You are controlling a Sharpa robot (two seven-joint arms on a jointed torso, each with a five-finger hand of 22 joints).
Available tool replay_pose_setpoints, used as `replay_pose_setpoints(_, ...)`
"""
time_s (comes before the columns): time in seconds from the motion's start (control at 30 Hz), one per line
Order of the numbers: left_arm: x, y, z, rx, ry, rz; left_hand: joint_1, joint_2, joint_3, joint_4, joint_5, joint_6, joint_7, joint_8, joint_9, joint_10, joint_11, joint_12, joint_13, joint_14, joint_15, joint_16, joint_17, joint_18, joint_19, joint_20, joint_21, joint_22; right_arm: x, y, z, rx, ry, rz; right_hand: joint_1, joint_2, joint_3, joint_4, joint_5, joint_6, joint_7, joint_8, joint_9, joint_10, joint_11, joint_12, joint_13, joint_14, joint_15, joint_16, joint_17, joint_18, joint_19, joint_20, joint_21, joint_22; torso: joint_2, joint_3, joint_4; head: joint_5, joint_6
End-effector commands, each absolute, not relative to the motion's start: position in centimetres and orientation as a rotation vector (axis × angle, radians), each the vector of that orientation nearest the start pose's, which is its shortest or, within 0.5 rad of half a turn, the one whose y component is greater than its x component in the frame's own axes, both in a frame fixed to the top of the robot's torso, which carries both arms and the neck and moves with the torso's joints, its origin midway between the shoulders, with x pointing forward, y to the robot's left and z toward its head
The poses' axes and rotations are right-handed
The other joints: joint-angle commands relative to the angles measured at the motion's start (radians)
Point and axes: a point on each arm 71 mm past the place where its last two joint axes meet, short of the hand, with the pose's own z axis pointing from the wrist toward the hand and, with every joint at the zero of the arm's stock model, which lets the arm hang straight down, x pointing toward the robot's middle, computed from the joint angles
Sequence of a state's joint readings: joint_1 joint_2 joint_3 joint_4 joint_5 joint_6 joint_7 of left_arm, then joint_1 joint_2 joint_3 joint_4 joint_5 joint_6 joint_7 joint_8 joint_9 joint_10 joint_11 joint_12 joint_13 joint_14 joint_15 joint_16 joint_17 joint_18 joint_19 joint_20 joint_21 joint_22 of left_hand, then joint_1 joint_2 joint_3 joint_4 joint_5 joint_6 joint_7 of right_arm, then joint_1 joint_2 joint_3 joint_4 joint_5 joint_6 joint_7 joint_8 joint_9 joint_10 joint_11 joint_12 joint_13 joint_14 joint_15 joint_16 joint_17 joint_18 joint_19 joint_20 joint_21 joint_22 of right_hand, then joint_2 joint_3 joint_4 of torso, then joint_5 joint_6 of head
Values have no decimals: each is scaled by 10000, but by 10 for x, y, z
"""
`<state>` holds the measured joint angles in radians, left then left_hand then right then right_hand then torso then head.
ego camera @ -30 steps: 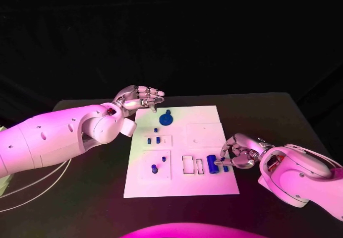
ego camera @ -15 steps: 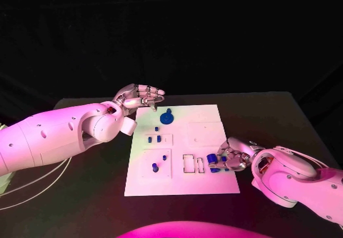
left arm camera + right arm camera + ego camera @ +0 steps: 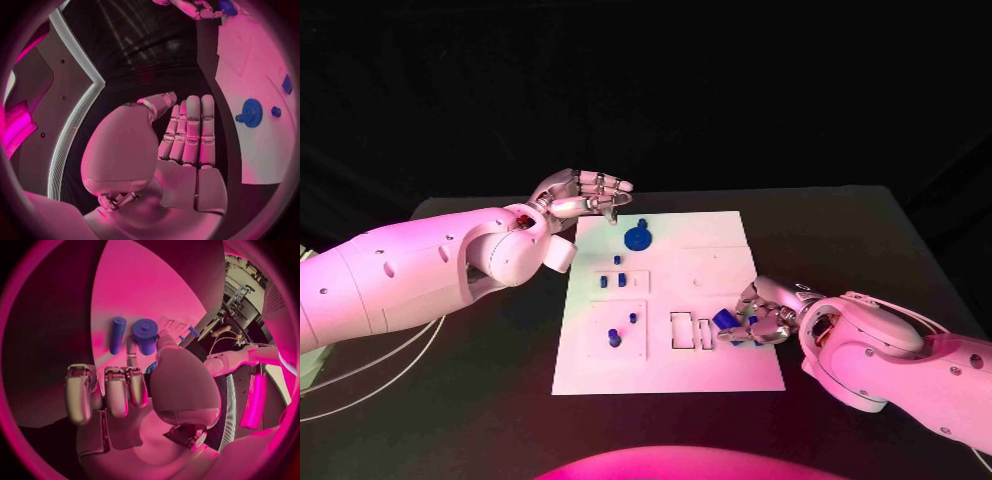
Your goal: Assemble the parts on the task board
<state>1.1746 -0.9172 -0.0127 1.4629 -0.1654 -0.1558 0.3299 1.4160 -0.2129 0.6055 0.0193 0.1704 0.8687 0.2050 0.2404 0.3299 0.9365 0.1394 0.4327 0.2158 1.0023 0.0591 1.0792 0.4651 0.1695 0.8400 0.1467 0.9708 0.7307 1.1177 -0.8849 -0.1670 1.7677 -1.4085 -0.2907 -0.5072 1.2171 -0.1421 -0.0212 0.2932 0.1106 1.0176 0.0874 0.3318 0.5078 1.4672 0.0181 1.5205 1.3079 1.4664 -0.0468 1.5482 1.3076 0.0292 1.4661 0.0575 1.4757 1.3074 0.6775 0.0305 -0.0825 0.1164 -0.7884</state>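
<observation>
Starting at the left of the head view: my left hand (image 3: 584,193) hovers just off the upper left corner of the white rectangular task board (image 3: 733,372), fingers held out nearly straight, holding nothing. I'd guess it's parked there to leave the board free. Just right of it, near the board's top edge, sits the round blue disc part with a small knob (image 3: 638,238). Below that, a few small blue pegs (image 3: 610,282) stand in the left-hand recesses.

Further right, low on the board's right side, my right hand (image 3: 769,318) is down on the blue cylinder part (image 3: 728,320), fingertips around it beside the rectangular slots (image 3: 691,331). Looks like a grip, but I honestly can't tell if it's properly clamped. The cylinder seems tipped, its long axis slanting up-left across the frame. A slimmer blue rod (image 3: 117,335) lies just alongside it.
</observation>
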Motion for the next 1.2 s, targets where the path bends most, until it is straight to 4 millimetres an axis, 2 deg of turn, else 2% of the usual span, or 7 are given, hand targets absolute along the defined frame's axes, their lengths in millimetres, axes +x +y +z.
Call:
replay_pose_setpoints(0.03, 493, 253, -185, -9819, 15379, -15141, -30, 67, -31, 29, 41, -71, -4, -20, -12, -81, -13, 49, -9, -61, 28, -33, -15, 150, -2, 89, -45, -15, 397, -176, -267, -5, 20715, 4271, 351, 156, 171, 0, 21, -56, -15, 65, -97, 641, -69, 12, 2114, 933, -73, 60, 2109, -130, 844, -62, 63, 2421, -4, 2, 2, 9, -18)
replay_pose_setpoints(0.37, 493, 254, -185, -9837, 15382, -15107, -51, 70, -38, 47, 41, -74, -3, -19, -14, -88, -12, 55, -12, -62, 30, -31, -16, 150, -3, 92, -58, -23, 394, -175, -255, 1217, 19589, 5365, 769, 659, 484, -26, -22, 279, -182, 362, -34, 713, -211, 76, 2199, 939, -183, 69, 2143, -174, 900, -141, 318, 2481, -8, 0, 2, 78, -4)
replay_pose_setpoints(0.43, 493, 254, -185, -9842, 15392, -15103, -51, 70, -38, 47, 41, -74, -3, -19, -14, -88, -12, 55, -12, -62, 30, -31, -16, 150, -3, 92, -58, -23, 394, -175, -250, 1747, 19393, 5679, 782, 689, 497, -25, -22, 294, -193, 376, -33, 705, -222, 62, 2186, 937, -192, 66, 2133, -179, 906, -149, 344, 2487, -8, -8, 10, 114, 1)
replay_pose_setpoints(0.53, 493, 253, -185, -9839, 15411, -15120, -76, 71, -44, 67, 43, -84, 1, -23, -18, -102, -8, 57, -17, -65, 34, -30, -18, 149, -4, 96, -73, -33, 393, -173, -240, 2491, 19183, 6139, 971, 702, 553, -63, -24, 285, -223, 388, -44, 639, -254, -38, 2095, 927, -224, 50, 2089, -174, 899, -180, 317, 2480, 1, -24, 14, 96, 0)
replay_pose_setpoints(0.73, 493, 252, -185, -9835, 15419, -15139, -76, 71, -44, 67, 43, -84, 1, -23, -18, -102, -8, 57, -17, -65, 34, -30, -18, 149, -4, 96, -73, -33, 390, -165, -230, 3120, 19311, 6757, 930, 733, 545, -23, -33, 290, -215, 394, -50, 656, -252, -20, 2116, 923, -230, 45, 2075, -174, 899, -189, 321, 2481, -3, -14, 6, 99, -26)
replay_pose_setpoints(1.03, 492, 250, -184, -9818, 15423, -15193, -113, 94, -42, 108, 51, -98, 5, -25, -24, -116, -5, 69, -23, -70, 40, -27, -21, 149, -5, 104, -102, -52, 389, -148, -236, 3073, 20222, 7050, 717, 833, 487, -3, -43, 274, -201, 392, -77, 608, -243, -104, 2046, 909, -227, 21, 2013, -152, 870, -199, 202, 2451, -3, -16, 4, 118, -36)
replay_pose_setpoints(1.2, 492, 250, -184, -9817, 15434, -15206, -113, 94, -42, 108, 51, -98, 5, -25, -24, -116, -5, 69, -23, -70, 40, -27, -21, 149, -5, 104, -102, -52, 389, -139, -242, 2868, 20740, 7003, 502, 898, 409, 0, -48, 291, -202, 411, -90, 566, -244, -180, 1984, 898, -225, 2, 1965, -140, 852, -199, 136, 2434, -7, -2, -2, 143, -59)
